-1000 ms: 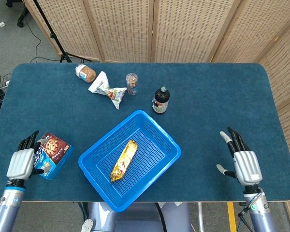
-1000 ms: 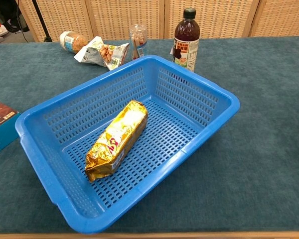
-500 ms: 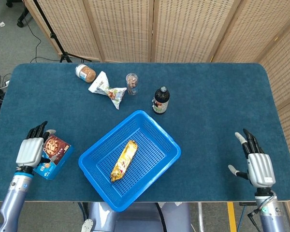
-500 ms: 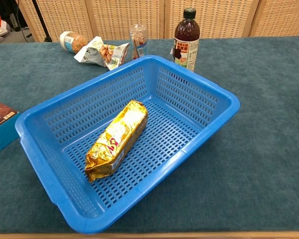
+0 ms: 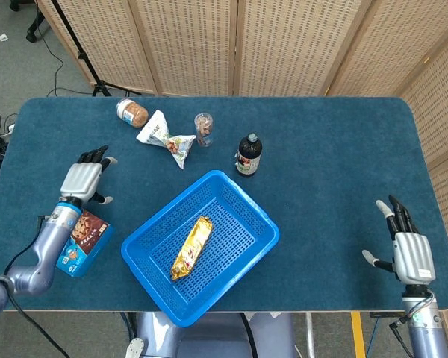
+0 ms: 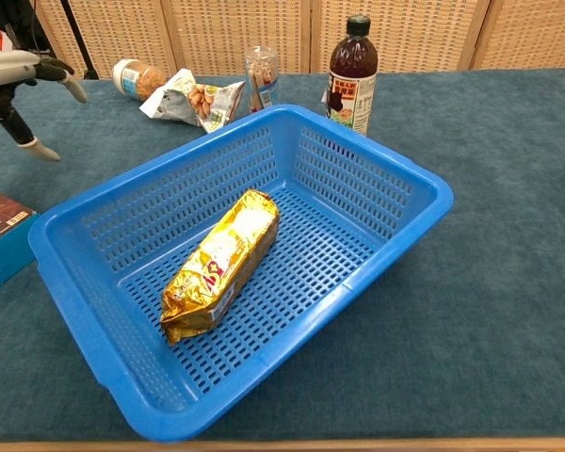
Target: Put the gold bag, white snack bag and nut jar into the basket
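Since the earlier frames the left hand has moved on from beside the cookie box and travelled up the table toward the far snacks, while the right hand has slid back toward the near right edge. Both hands hold nothing, their fingers apart.

Nearest, the gold bag lies flat inside the blue basket, so that part looks done. Beyond the basket stands a dark sauce bottle, just beside the far rim. Further back lie the white snack bag, a small clear jar beside it, and the nut jar on its side at the far left.

The step in hand appears to be the reach for the white snack bag. Next the left hand would need to carry on forward and rightward, lower over the crumpled bag and close on it.
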